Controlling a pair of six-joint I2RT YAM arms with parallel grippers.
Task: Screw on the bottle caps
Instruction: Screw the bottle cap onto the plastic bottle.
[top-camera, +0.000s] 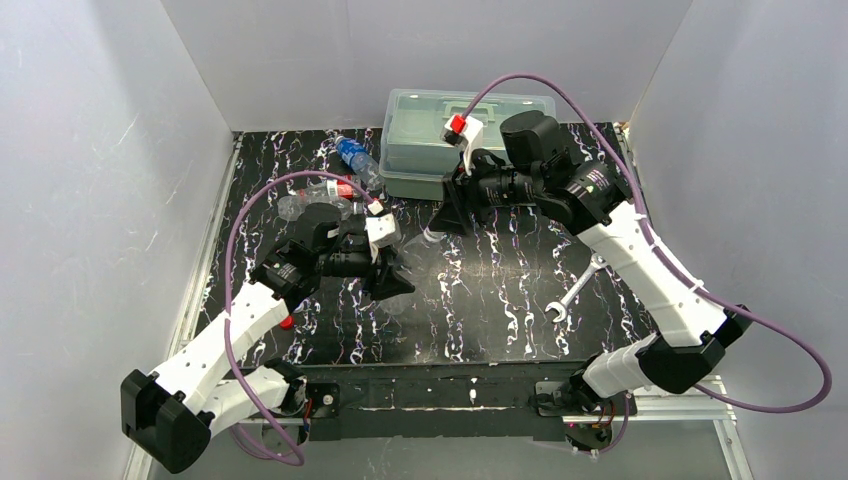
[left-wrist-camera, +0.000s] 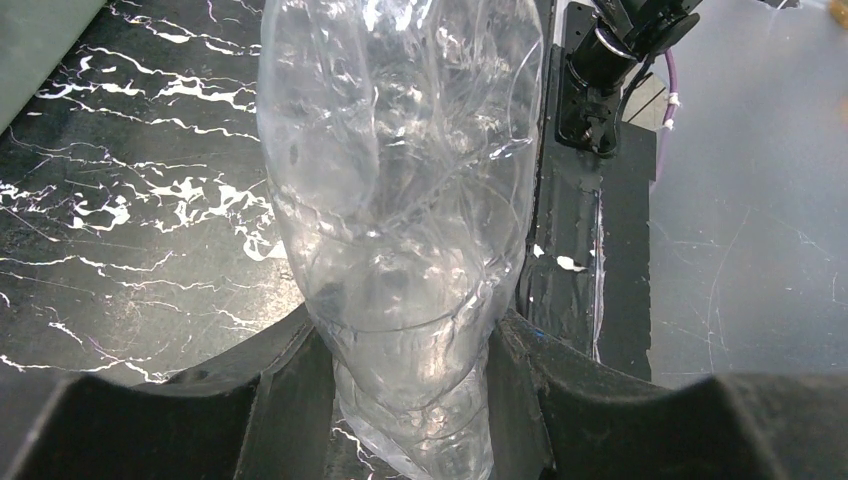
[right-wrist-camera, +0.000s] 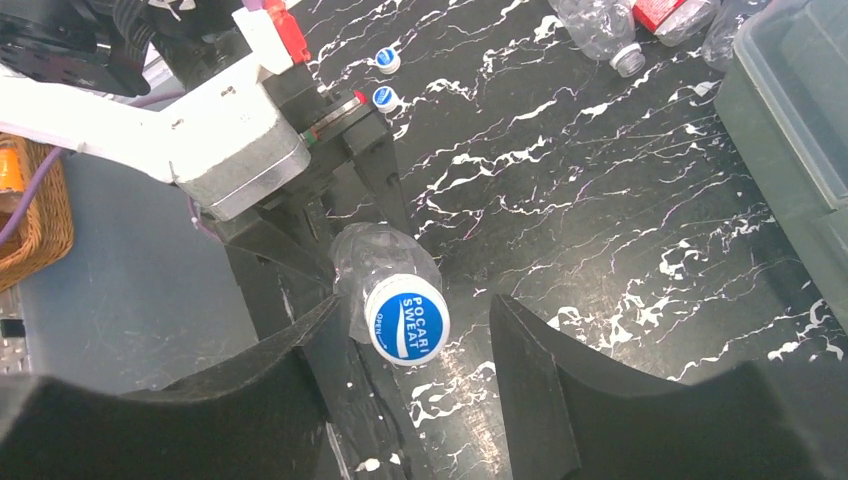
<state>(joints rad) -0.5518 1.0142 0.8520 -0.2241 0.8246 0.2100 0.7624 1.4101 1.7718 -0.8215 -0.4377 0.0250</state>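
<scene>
My left claw (left-wrist-camera: 408, 350) is clenched on the plain clear bottle (left-wrist-camera: 400, 170), both pads pressed into its crumpled wall near the base, so that bottle is up off the black marbled table (top-camera: 480, 300) and not lying on it. From above, its long axis runs from about 7 o'clock at my left claw to 1 o'clock, neck aimed straight at my right claw (right-wrist-camera: 415, 305). Seen from the right wrist, the blue-and-white Pocari Sweat cap (right-wrist-camera: 405, 325) sits on that neck, face-on to me, with the body receding toward 11 o'clock. My right claw is released: its jaws stand on either side of the cap with a gap showing on each side, narrower at 9 o'clock than at 3. I judge the next move needs them to close squarely on the cap and twist; how far it is threaded on I cannot tell. Two loose blue-and-white caps (right-wrist-camera: 386, 78) lie on the table at 12 o'clock. The red-label bottle (top-camera: 330, 190) and blue-label bottle (top-camera: 355, 155) lie at 11 o'clock from my left claw, beside the translucent lidded box (top-camera: 500, 105); what it holds I cannot tell. The held bottle looks empty.
</scene>
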